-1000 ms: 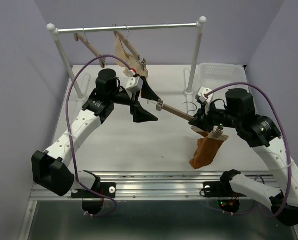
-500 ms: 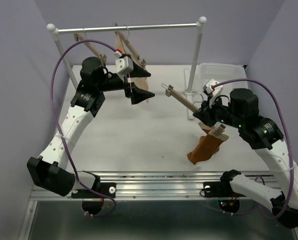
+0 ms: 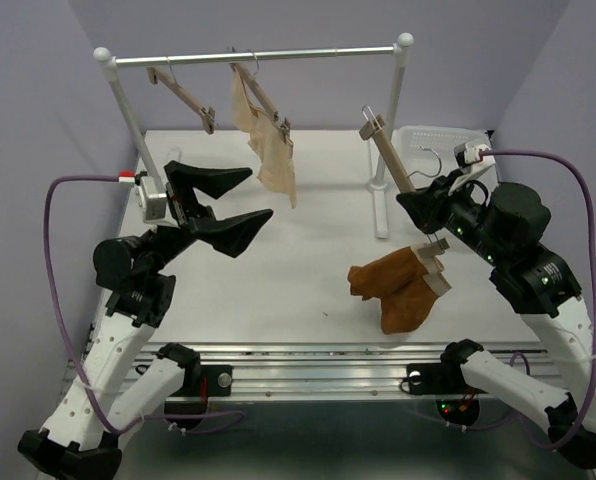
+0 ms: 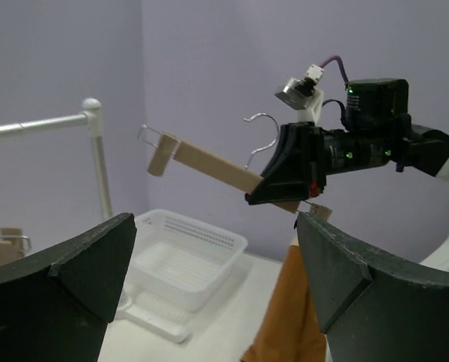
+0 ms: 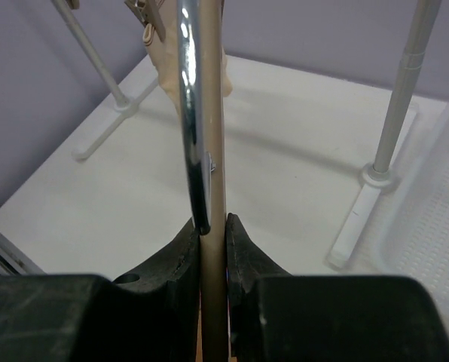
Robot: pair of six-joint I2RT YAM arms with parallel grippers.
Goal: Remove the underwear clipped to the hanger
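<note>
My right gripper is shut on the bar of the wooden hanger and holds it tilted up at the right. In the right wrist view the bar and its metal hook run between the closed fingers. The rust-orange underwear hangs from the hanger's lower clip, its free part in the air above the table. The upper clip is bare. My left gripper is open and empty at the left, well away from the hanger. In the left wrist view the hanger and underwear show ahead.
A clothes rail stands at the back with two other wooden hangers; one is bare, one holds a beige garment. A white basket sits at the back right. The rail's right post stands next to the held hanger.
My left gripper drew back to the left. The underwear stayed on the hanger's lower clip. My right gripper swung the hanger up and right.
</note>
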